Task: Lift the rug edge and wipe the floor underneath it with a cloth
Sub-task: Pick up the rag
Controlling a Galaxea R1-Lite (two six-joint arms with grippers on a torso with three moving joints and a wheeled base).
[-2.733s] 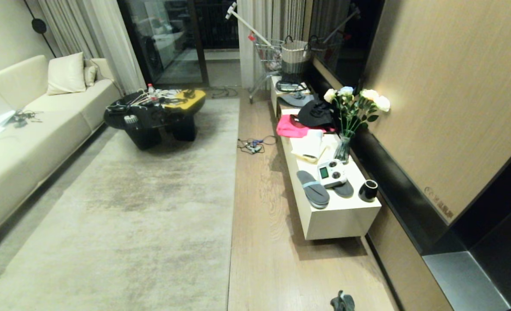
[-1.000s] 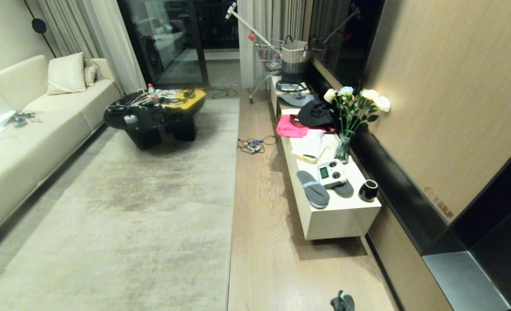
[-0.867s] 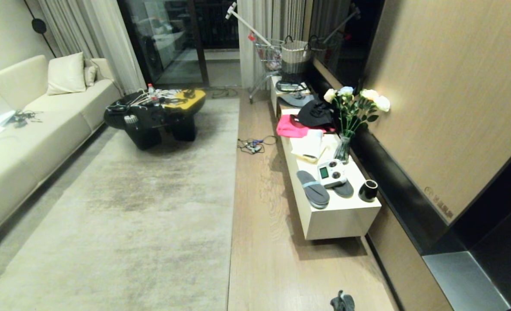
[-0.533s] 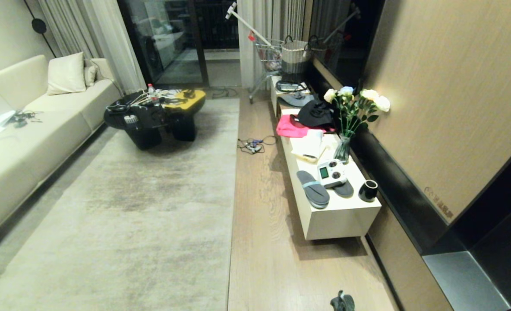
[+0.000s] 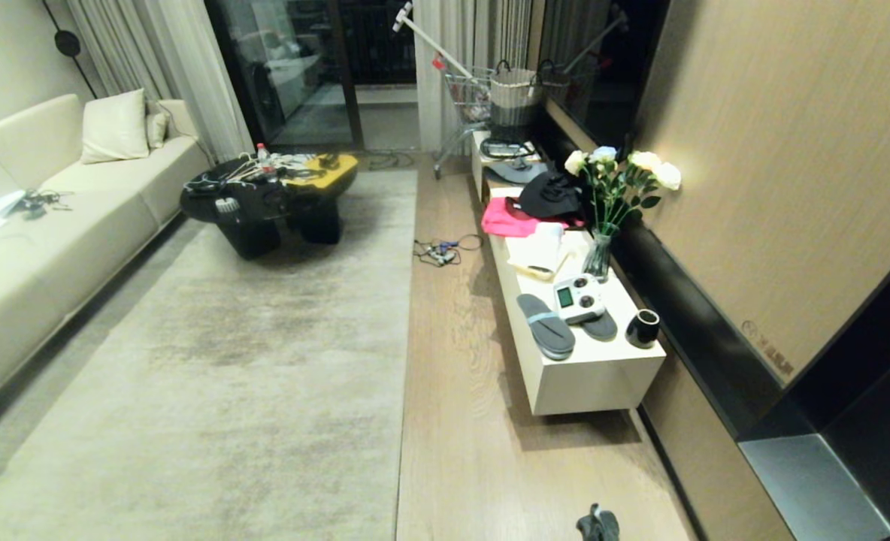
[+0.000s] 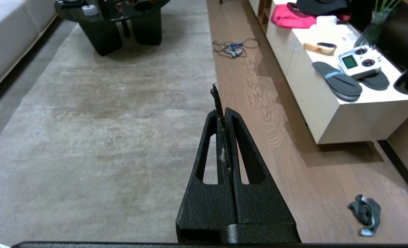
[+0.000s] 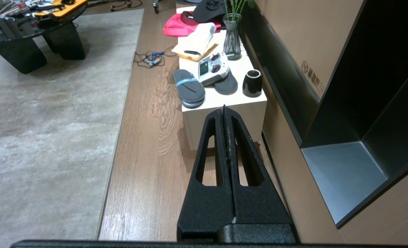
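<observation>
The rug edge (image 5: 405, 361) runs straight away from me down the middle of the room, lying flat on the wood-grain floor (image 5: 452, 436). The cloth (image 5: 597, 524), a small dark crumpled rag, lies on the floor near me, well right of the rug. In the left wrist view the cloth (image 6: 365, 213) lies off to the side of my left gripper (image 6: 223, 112), which hangs shut and empty above the rug edge (image 6: 211, 51). My right gripper (image 7: 224, 110) is shut and empty above the floor (image 7: 149, 151). Neither gripper shows in the head view.
A low white bench (image 5: 595, 379) along the right wall carries grey slippers (image 5: 546, 327), a white controller, a black cup, a flower vase and a pink garment. A black coffee table (image 5: 264, 214) stands on the far rug. A sofa (image 5: 46, 248) lines the left. Cables (image 5: 439, 253) lie on the floor.
The whole head view has shifted slightly, so the camera has moved. Rug, cloth and furniture keep their places in the room.
</observation>
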